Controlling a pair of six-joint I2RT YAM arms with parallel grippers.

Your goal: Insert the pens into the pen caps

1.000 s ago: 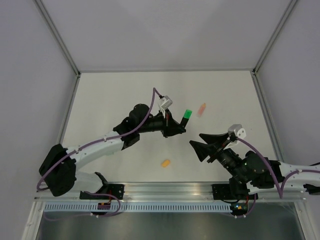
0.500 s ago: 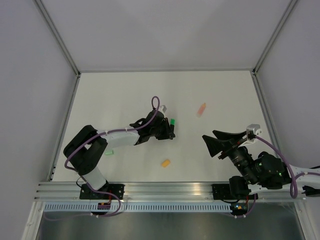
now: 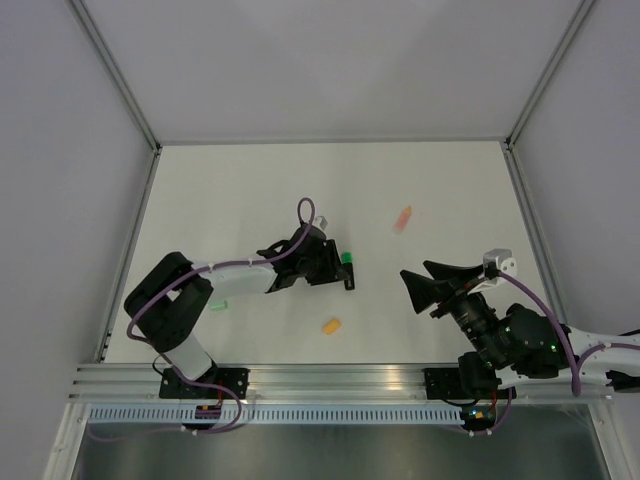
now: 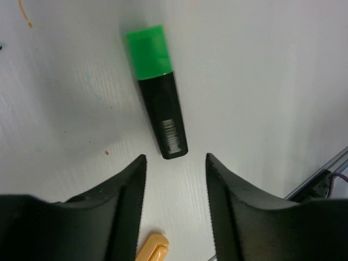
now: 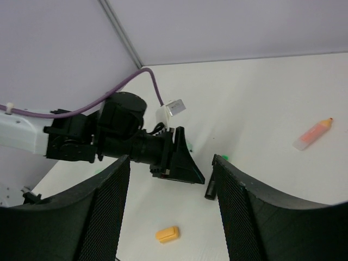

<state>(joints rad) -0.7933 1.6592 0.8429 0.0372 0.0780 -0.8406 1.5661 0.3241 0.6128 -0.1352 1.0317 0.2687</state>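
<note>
While I watch, the left gripper [image 4: 175,163] sits jaws apart, the black plastic green-capped highlighter [image 4: 162,111] just beyond its tips, untouched; the right gripper [image 3: 413,268] is spread wide and empty.

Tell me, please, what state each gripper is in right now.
Left gripper: open, empty; the black marker lies on the table just beyond its fingertips.
Right gripper: open, holding nothing.

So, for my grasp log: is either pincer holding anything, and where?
Nothing. The left pincer is open, with the black marker lying free on the table; the right pincer is open and empty.
</note>
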